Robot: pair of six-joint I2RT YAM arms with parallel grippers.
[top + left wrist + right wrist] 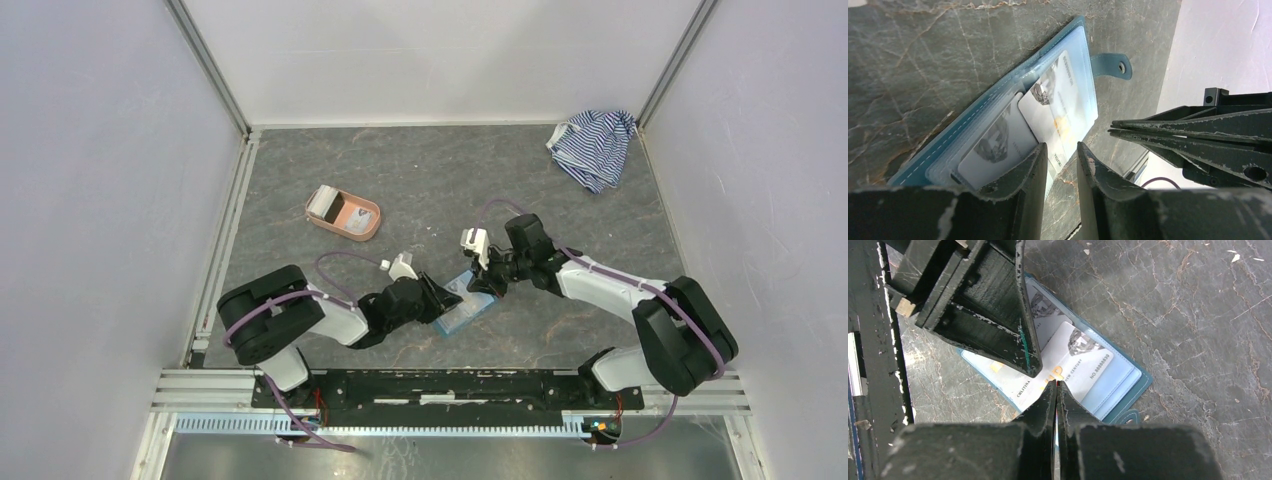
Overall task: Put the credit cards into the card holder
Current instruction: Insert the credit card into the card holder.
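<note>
The card holder (470, 308) lies open on the table between both arms, teal outside (943, 142) with pale blue pockets (1120, 385) and a snap tab (1113, 65). Two whitish credit cards sit on its inside: one (993, 145) in a clear sleeve, the other (1083, 357) lying slantwise and sticking out past the holder's edge. My left gripper (1059, 150) stands partly open over the holder's near edge, gripping nothing, with one finger (1013, 335) resting on the cards. My right gripper (1056, 382) is shut, its tips in the air above the holder.
A salmon-pink oval tray (365, 228) stands left of centre, farther back, with small items in it. A blue-and-white striped cloth (592, 145) lies crumpled in the far right corner. White walls close in the table on three sides.
</note>
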